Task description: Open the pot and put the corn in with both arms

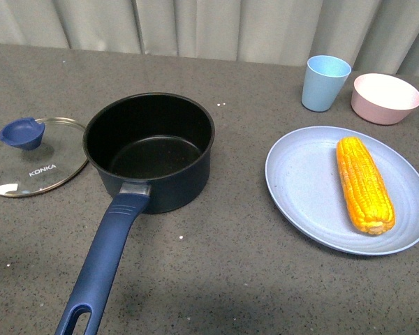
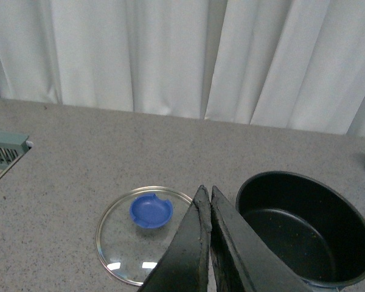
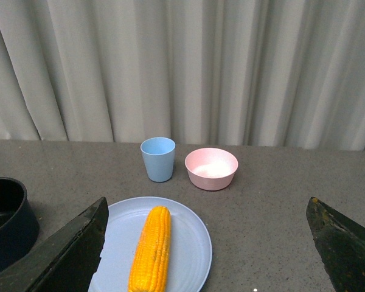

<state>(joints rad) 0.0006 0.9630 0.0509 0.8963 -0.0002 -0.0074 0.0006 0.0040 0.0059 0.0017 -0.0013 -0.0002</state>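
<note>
Corn [image 3: 151,248] lies ahead of my right gripper [image 3: 207,204], jaws wide apart, cob's long axis along the approach. Left gripper [image 2: 207,191] is pinched together near the pot [image 2: 304,231].

A big round light blue plate [image 1: 300,181] sits on the grey speckled table [image 1: 230,272]. A light blue cup [image 1: 325,84] stands upright behind the plate. A pink bowl [image 1: 385,99] sits just beside the cup, on its right, not touching it. A pale curtain [image 1: 195,28] hangs behind the table.
</note>
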